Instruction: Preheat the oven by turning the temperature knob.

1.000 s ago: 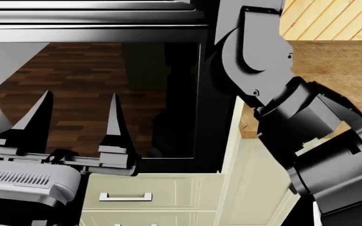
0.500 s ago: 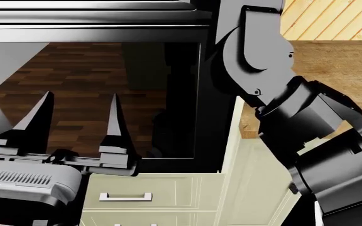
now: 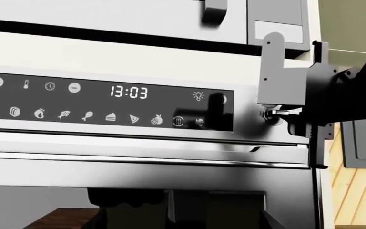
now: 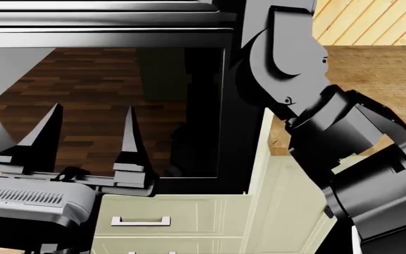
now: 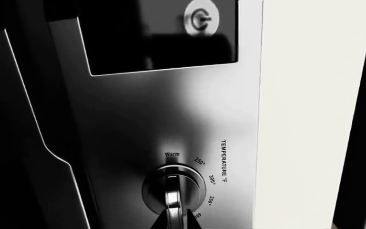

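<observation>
The oven (image 4: 118, 106) fills the head view, its dark glass door reflecting a wood floor, with pale cream drawers (image 4: 167, 219) directly beneath it. In front of the lower part of that door hangs the left gripper (image 4: 86, 140), its two pointed fingers spread wide apart with nothing between them. Above the door, in the left wrist view, runs the oven's black control panel (image 3: 106, 102), its clock reading 13:03 among rows of small icons. Just past the end of that panel nearest the cabinet edge sits the temperature knob (image 3: 273, 113), and the right gripper (image 3: 285, 90) is pressed up against it, the black arm (image 4: 330, 132) reaching in from the side. The right wrist view shows the same knob (image 5: 173, 191) close up on brushed steel, ringed by the marks Warm, 250°, 300°, 350° under the words TEMPERATURE °F. The knob's raised ridge points up toward Warm, and the right gripper's fingertips (image 5: 177, 217) meet around the lower end of that ridge, closed tight on it.
</observation>
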